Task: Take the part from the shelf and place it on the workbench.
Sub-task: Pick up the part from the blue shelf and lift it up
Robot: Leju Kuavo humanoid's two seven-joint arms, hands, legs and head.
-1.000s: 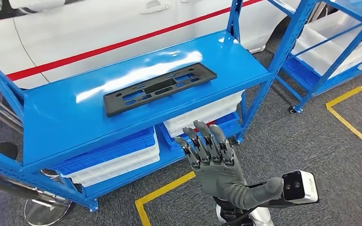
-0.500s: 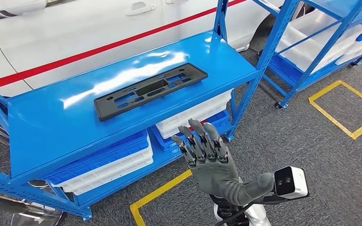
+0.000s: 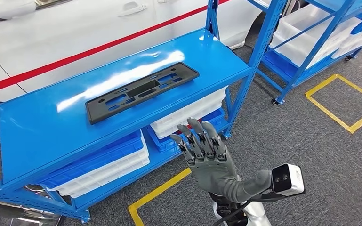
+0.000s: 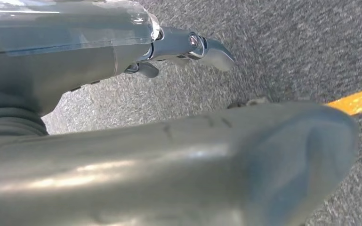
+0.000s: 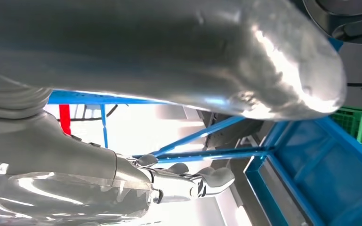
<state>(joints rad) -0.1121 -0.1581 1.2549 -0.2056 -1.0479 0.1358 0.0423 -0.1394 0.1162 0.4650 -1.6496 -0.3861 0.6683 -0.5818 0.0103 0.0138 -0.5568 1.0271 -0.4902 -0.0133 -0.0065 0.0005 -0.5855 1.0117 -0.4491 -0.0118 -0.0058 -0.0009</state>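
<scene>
The part (image 3: 141,91) is a long, flat black plate with several cut-outs. It lies flat on the top board of the blue shelf (image 3: 42,127). My right hand (image 3: 207,157) is raised in front of the shelf, below and to the right of the part and well apart from it. Its fingers are spread and pointing up, and it holds nothing. In the right wrist view the right hand (image 5: 146,61) has blue shelf beams behind it. My left hand (image 4: 122,155) hangs over grey carpet with its fingers out, holding nothing.
Blue and white bins (image 3: 108,162) are stacked on the shelf's lower level. A blue corner post (image 3: 245,80) stands just right of my raised hand. A white car (image 3: 75,28) with a red stripe is behind the shelf. A second blue rack (image 3: 310,42) stands at right. Yellow floor lines (image 3: 339,101) mark the carpet.
The whole picture has slid left, so the camera has turned. My right hand stays raised and spread in about the same place, and the part lies where it was on the shelf.
</scene>
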